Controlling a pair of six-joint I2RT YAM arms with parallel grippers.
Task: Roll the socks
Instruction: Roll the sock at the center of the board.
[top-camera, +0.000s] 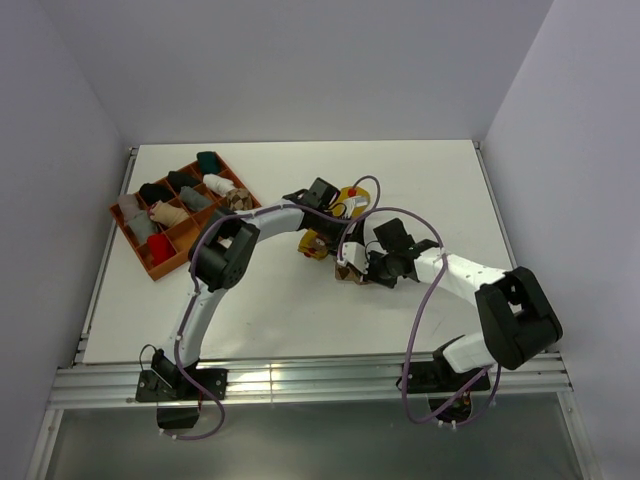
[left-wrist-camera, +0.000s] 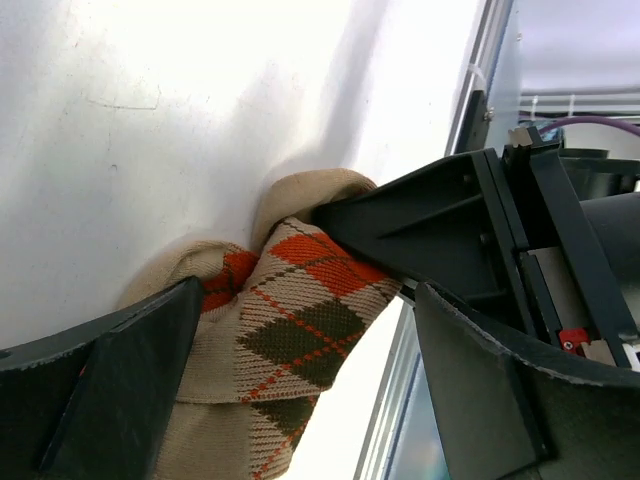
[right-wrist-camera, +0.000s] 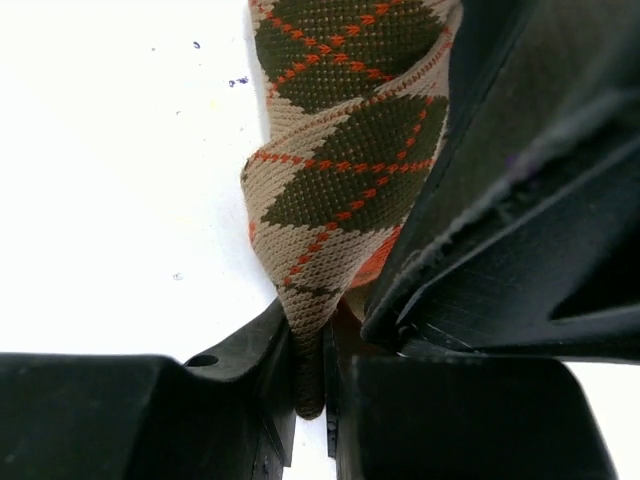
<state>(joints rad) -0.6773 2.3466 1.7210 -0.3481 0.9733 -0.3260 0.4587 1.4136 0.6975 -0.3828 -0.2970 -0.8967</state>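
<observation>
An orange-brown-cream argyle sock (left-wrist-camera: 300, 340) lies bunched on the white table between both grippers. My right gripper (right-wrist-camera: 310, 365) is shut on a fold of this sock (right-wrist-camera: 340, 150), pinching it between its jaws. My left gripper (left-wrist-camera: 308, 300) is open, its fingers (left-wrist-camera: 120, 370) wide apart on either side of the sock, next to the right gripper's finger. From above, the left gripper (top-camera: 316, 242) and right gripper (top-camera: 353, 271) meet at the table's middle. A mustard yellow sock (top-camera: 349, 200) with a red label lies just behind them. The brown-and-cream argyle sock is partly hidden.
An orange divided tray (top-camera: 153, 268) with several small dark, grey, white, teal and red sock bundles stands at the back left. The arms' purple cables (top-camera: 420, 290) loop over the table. The table's metal front rail (top-camera: 300, 380) runs along the near edge.
</observation>
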